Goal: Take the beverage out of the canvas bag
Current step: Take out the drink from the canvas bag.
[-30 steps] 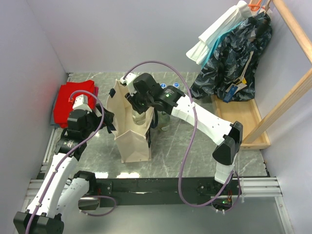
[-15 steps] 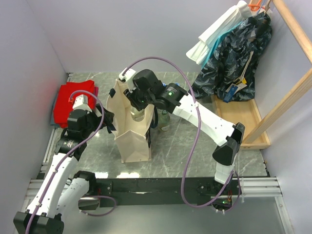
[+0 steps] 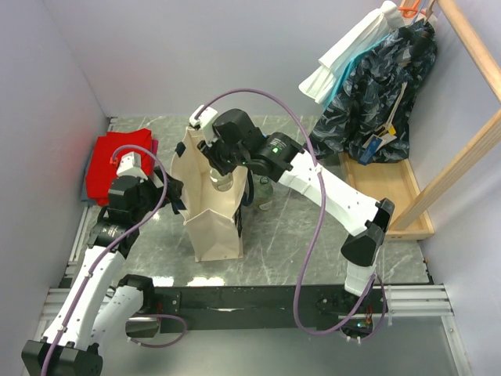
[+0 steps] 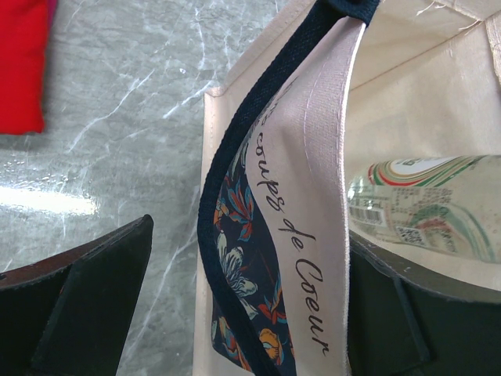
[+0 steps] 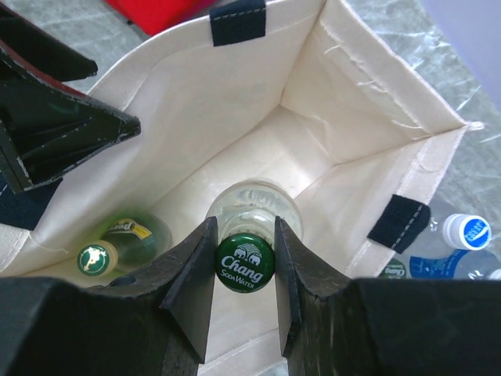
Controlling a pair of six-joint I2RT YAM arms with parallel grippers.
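Gripping clear bottle (image 5: 252,202) inside canvas bag (image 5: 368,110), right tool (image 5: 243,235), green bottle (image 5: 125,239) beside

A red folded cloth (image 3: 117,160) lies at the far left of the grey marbled table (image 3: 290,235), with a darker layer showing under its edges. At the far right, a white garment (image 3: 352,51) and a dark garment with a pale leafy print (image 3: 376,94) hang side by side from a wooden rack (image 3: 462,166), the white one on an orange hanger (image 3: 407,9). A blue and yellow tag (image 3: 382,141) dangles from the dark garment, and its hem reaches down to the rack's wooden base tray (image 3: 383,188). A clear bottle with a blue cap (image 5: 463,232) stands on the table. Pale lilac walls (image 3: 196,55) close in the table.
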